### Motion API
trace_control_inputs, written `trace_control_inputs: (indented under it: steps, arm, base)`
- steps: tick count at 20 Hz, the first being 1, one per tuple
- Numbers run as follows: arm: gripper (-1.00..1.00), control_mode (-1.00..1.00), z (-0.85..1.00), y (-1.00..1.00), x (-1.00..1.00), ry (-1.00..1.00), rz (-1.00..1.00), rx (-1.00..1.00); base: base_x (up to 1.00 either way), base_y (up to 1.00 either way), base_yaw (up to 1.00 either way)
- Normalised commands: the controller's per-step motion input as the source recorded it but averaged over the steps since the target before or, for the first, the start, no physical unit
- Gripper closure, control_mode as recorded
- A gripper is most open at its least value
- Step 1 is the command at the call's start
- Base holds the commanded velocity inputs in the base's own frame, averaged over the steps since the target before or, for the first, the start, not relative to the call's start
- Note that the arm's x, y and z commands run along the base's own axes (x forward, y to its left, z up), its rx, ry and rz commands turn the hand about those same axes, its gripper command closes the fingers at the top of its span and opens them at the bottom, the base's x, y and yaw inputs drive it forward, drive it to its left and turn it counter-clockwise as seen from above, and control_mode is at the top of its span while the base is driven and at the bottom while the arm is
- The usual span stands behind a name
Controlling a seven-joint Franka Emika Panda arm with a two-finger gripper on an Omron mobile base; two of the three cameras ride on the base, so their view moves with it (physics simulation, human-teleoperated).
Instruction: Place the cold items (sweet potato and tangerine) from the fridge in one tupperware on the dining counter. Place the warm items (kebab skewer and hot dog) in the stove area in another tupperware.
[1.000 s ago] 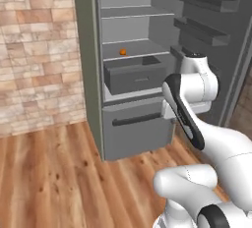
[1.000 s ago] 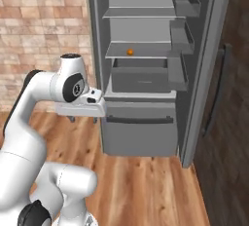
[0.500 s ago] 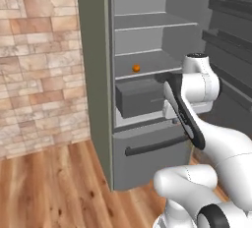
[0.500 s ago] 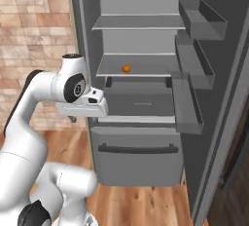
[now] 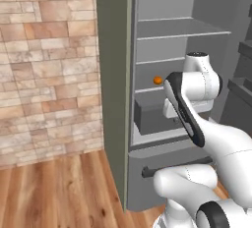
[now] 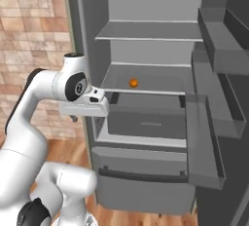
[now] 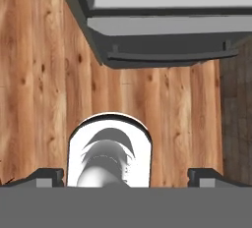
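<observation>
Hiding part of the fridge (image 5: 115, 99) drawer, the arm leaves the tangerine (image 5: 157, 80) visible

The fridge (image 6: 146, 137) was grey with paler shelves; the tangerine (image 6: 133, 83) at centre was bright orange. At left, the brick wall (image 5: 49, 70) was mottled tan above a wood-grain floor (image 7: 44, 74).

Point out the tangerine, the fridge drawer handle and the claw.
tangerine (image 6: 133, 83): right base view, middle of the orange ball on the fridge shelf.
fridge drawer handle (image 7: 170, 54): hand view, middle of the dark bar.
claw (image 7: 126, 176): hand view, midway between its two dark tips, standing wide apart, empty.
</observation>
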Motion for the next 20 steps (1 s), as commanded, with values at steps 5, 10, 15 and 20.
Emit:
trace_control_inputs:
  steps: [5,10,15,20]
  arm:
    - [-1.0,1.0,0.0,0.0,0.0,0.0,0.0,0.0]
    - [-1.0,1.0,0.0,0.0,0.0,0.0,0.0,0.0]
    - [-1.0,1.0,0.0,0.0,0.0,0.0,0.0,0.0]
    - [-1.0,1.0,0.0,0.0,0.0,0.0,0.0,0.0]
  base:
    - [0.36,-0.4,0.07]
    - [0.22,-0.22,-0.09]
    - [0.46,-0.34,0.0]
    - [0.44,-0.33,0.0]
